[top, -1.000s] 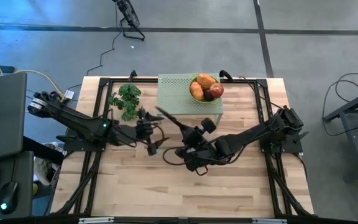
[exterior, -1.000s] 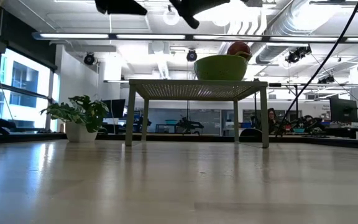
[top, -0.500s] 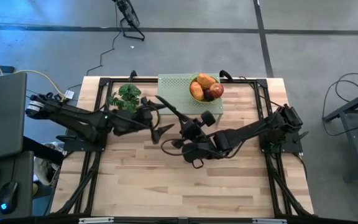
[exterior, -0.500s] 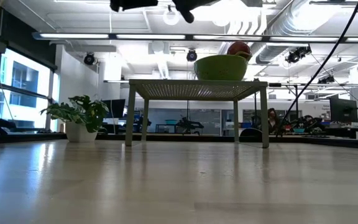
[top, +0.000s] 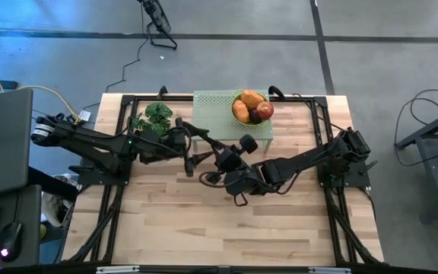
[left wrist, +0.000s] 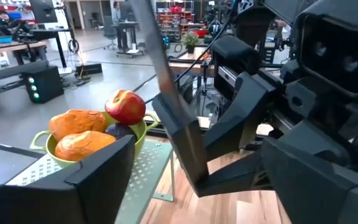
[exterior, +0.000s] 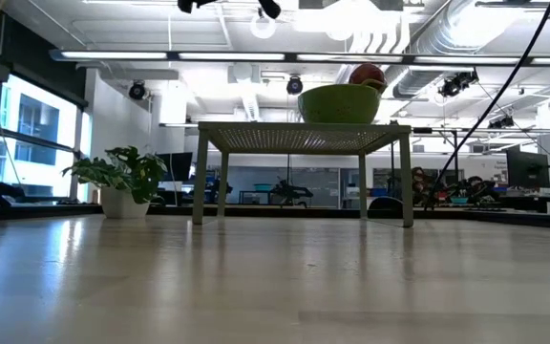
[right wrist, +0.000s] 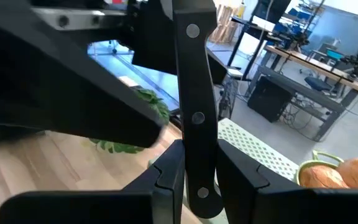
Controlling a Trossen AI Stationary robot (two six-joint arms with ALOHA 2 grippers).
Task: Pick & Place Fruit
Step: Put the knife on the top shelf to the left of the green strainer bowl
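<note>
The fruit (top: 251, 108), two orange pieces, a red apple (left wrist: 126, 106) and a dark one, lies in a green bowl (exterior: 339, 103) on a pale green perforated stand (top: 226, 120) at the table's far side. Over the table's middle, my right gripper (top: 220, 157) is shut on a black-handled knife (top: 196, 135); its blade slants toward the far left. My left gripper (top: 195, 151) comes level from the left and is open, one finger (left wrist: 98, 180) on each side of the knife. Whether it touches the knife I cannot tell. My right gripper pinches the knife's black handle (right wrist: 199, 155) between its two fingers (right wrist: 166, 177), near the handle's butt end. The fingers come about level from the table's right and lie across the handle. The knife is lifted clear of the table, its blade (left wrist: 157, 56) rising beyond the fingers.
A green leafy plant (top: 154, 118) stands at the far left, beside the stand. A black frame (top: 318, 114) runs along the table's edges. Bare wood (top: 226, 228) fills the near half of the table.
My right gripper has risen and gone a little toward the far left with the knife, whose blade now reaches farther to the far left. My left gripper has swung up and toward the far edge, tipped up to level, and now has the knife between its fingers.
</note>
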